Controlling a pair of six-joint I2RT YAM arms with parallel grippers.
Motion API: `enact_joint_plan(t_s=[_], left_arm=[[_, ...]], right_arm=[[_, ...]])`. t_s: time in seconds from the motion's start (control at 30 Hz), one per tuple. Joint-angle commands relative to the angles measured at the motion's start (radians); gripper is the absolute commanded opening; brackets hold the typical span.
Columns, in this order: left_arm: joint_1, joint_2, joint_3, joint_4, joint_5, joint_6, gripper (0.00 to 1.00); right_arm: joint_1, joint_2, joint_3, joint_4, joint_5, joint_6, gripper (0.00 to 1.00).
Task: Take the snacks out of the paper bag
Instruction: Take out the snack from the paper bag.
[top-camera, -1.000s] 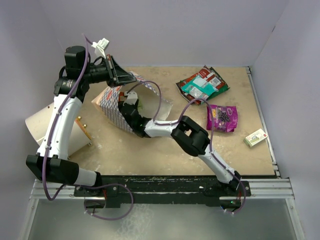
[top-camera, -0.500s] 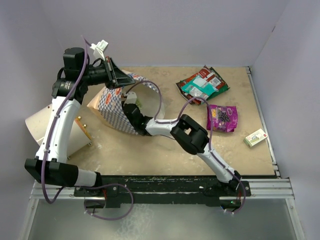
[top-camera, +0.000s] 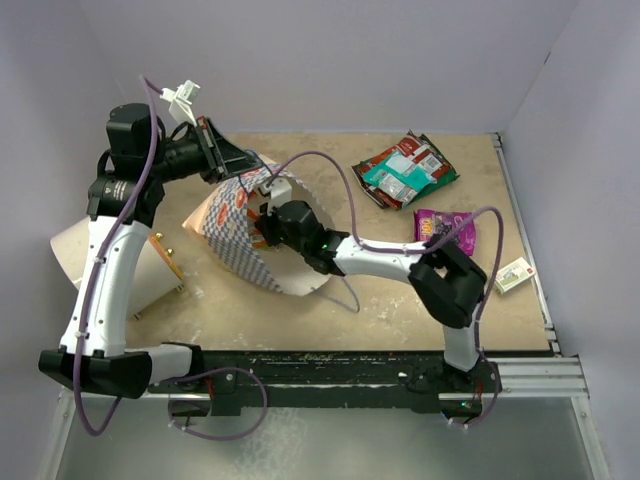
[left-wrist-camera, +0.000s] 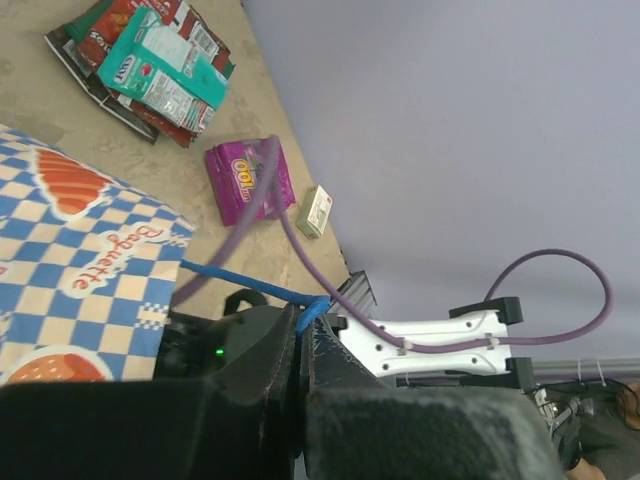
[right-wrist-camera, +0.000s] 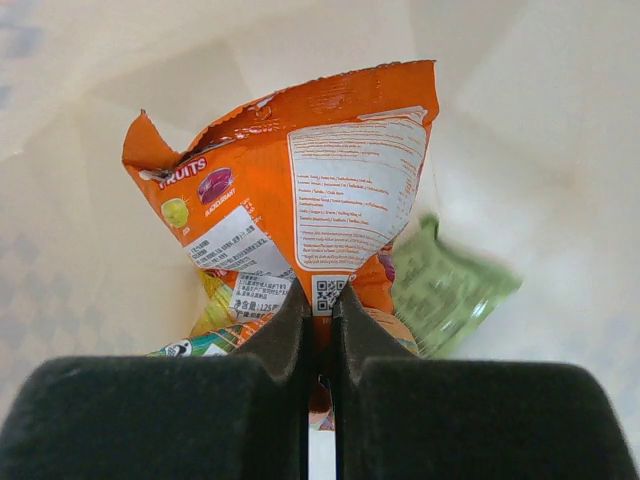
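Note:
The paper bag (top-camera: 228, 222) lies tilted on its side, mouth toward the right, its checkered side showing in the left wrist view (left-wrist-camera: 80, 270). My left gripper (top-camera: 215, 152) is shut on its blue cord handle (left-wrist-camera: 250, 285), holding that side up. My right gripper (top-camera: 266, 230) reaches into the mouth and is shut (right-wrist-camera: 320, 305) on an orange snack packet (right-wrist-camera: 330, 170). A green packet (right-wrist-camera: 445, 290) and other packets lie behind it against the cream inside (right-wrist-camera: 520, 120). Outside, a pile of green, red and teal snacks (top-camera: 405, 168) and a purple packet (top-camera: 447, 232) lie on the table.
A small white-green box (top-camera: 515, 274) lies near the right edge, also seen beside the purple packet (left-wrist-camera: 250, 180) as the box (left-wrist-camera: 317, 210). A white-and-tan round drum (top-camera: 80, 250) stands at the left. Purple walls close in the back and right of the tan table (top-camera: 330, 310).
My right gripper has shut on the orange packet inside the bag and its elbow has swung right. The left arm has held the handle nearly still.

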Motion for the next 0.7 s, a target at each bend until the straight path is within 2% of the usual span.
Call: enact_joint_plan(t_s=[0.0, 0.37, 0.5, 0.6, 0.67], left_arm=[[0.003, -0.003, 0.011, 0.038, -0.033, 0.012, 0.0], [0.005, 0.028, 0.02, 0.099, -0.051, 0.018, 0.0], [0.005, 0.05, 0.016, 0.069, -0.056, 0.042, 0.0], [0.006, 0.061, 0.016, 0.048, -0.062, 0.059, 0.0], [0.01, 0.069, 0.024, 0.021, -0.074, 0.072, 0.0]], right_arm=[[-0.024, -0.143, -0.048, -0.01, -0.023, -0.064, 0.0], [-0.064, -0.405, -0.18, -0.14, -0.064, -0.165, 0.0], [-0.071, -0.537, -0.229, -0.191, -0.371, -0.28, 0.0], [-0.071, -0.64, -0.211, -0.341, -0.618, -0.414, 0.0], [-0.071, -0.699, -0.182, -0.455, -0.67, -0.48, 0.0]])
